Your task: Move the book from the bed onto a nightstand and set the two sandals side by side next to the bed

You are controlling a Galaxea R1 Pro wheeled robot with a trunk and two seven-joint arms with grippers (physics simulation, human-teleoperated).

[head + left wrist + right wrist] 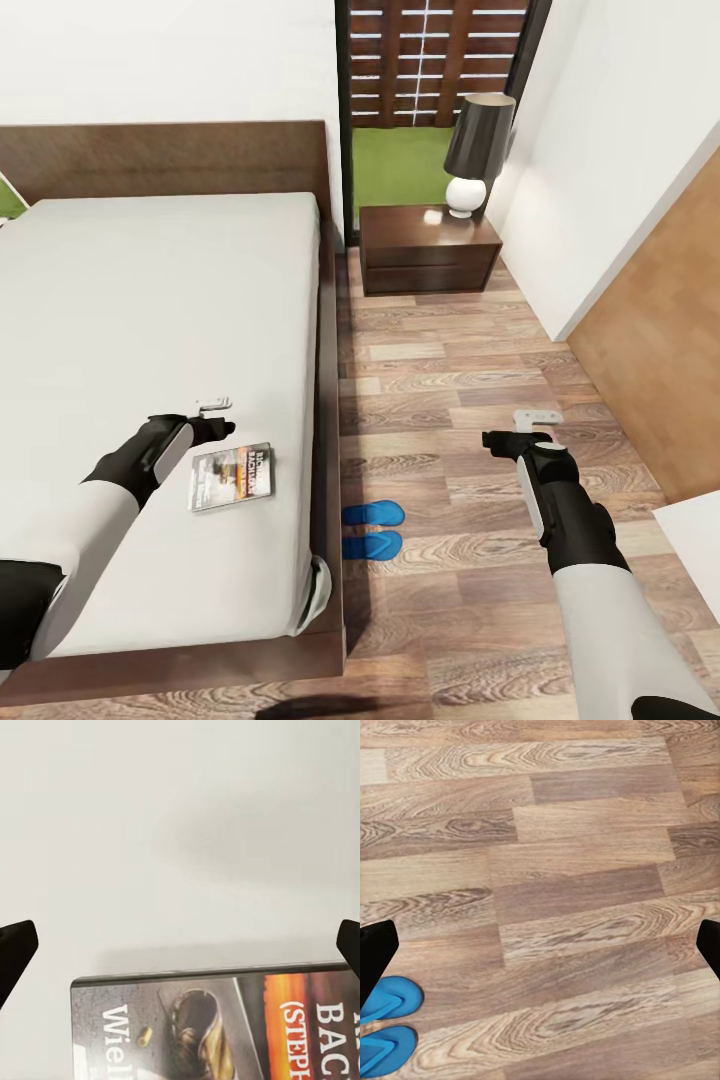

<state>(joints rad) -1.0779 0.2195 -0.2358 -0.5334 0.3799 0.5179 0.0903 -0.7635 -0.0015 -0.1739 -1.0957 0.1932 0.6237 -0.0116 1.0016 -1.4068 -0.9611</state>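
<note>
The book (pixel 232 477) lies flat on the grey mattress of the bed (pixel 150 300), near its right edge; its dark cover with an orange band (pixel 217 1027) shows in the left wrist view. My left gripper (pixel 218 418) hovers just beyond the book's far edge, open (pixel 180 949) and holding nothing. The two blue sandals (pixel 373 513) (pixel 372 545) lie side by side on the floor against the bed frame, and the right wrist view catches them at its edge (pixel 386 997) (pixel 386 1050). My right gripper (pixel 515 428) hangs open (pixel 540 949) over bare planks, right of the sandals. The nightstand (pixel 428 248) stands beside the headboard.
A lamp (pixel 475 150) with a dark shade and white base stands on the nightstand's top. A white wall and a wood-panelled surface (pixel 660 350) close in the right side. Wood-plank floor (pixel 450 340) runs between bed and wall up to the nightstand.
</note>
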